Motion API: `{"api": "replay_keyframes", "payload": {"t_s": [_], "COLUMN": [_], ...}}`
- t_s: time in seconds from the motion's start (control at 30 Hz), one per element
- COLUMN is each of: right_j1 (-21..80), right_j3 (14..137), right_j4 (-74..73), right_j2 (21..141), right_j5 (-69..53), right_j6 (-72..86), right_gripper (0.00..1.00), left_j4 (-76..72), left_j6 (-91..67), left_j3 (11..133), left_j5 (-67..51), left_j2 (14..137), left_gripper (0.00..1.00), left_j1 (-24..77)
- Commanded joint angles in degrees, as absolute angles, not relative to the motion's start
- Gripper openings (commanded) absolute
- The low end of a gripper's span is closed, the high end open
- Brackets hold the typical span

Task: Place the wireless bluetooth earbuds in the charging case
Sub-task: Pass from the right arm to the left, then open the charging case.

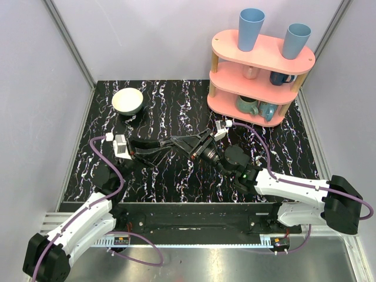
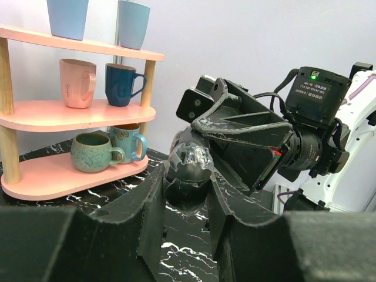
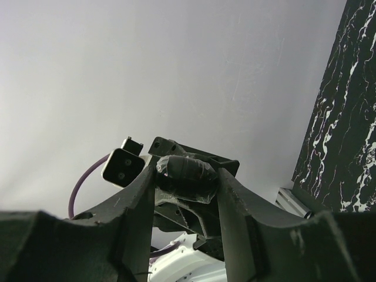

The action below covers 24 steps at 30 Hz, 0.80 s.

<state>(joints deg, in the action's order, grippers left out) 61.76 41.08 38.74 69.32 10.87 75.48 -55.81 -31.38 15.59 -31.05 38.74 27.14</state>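
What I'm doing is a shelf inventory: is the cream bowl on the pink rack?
No, the cream bowl stands on the table at its far left, apart from the pink rack.

The case point(image 2: 188, 164) looked dark, rounded and glossy. It hung above the middle of the worktop point(image 1: 176, 106), pinched between the left claw point(image 2: 185, 179) and right claw point(image 3: 187, 176).

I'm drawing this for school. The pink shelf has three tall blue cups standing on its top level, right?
Not three. The pink shelf has two tall blue cups standing on its top level. The top external view shows both of them clearly.
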Motion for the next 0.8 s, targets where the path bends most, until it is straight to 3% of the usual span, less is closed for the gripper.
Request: {"api": "replay_keyframes", "payload": {"t_s": [0.0, 0.1, 0.33, 0.57, 0.77], "right_j1": [61.96, 61.96, 61.96, 61.96, 61.96], "right_j3": [41.40, 42.36, 46.76, 57.89, 61.95], "right_j4": [39.99, 36.14, 19.71, 4.50, 0.89], "right_j2": [68.03, 65.67, 58.46, 58.88, 64.32], "right_j5": [9.41, 10.36, 16.87, 13.20, 7.82], "right_j6": [71.65, 67.26, 55.30, 40.71, 38.85], "right_gripper": [0.26, 0.49, 0.73, 0.72, 0.70], "left_j4": [-58.97, -57.84, -55.11, -53.53, -53.44], "left_j6": [-29.80, -28.74, -26.72, -26.28, -26.28], "left_j3": [15.91, 15.82, 15.38, 16.35, 17.05], "left_j5": [-31.11, -31.38, -30.59, -31.29, -31.55], "left_j2": [38.15, 37.18, 34.11, 33.75, 34.54], "left_gripper": [0.00, 0.00, 0.00, 0.00, 0.00], "left_j1": [27.33, 27.42, 27.33, 27.33, 27.33]}}
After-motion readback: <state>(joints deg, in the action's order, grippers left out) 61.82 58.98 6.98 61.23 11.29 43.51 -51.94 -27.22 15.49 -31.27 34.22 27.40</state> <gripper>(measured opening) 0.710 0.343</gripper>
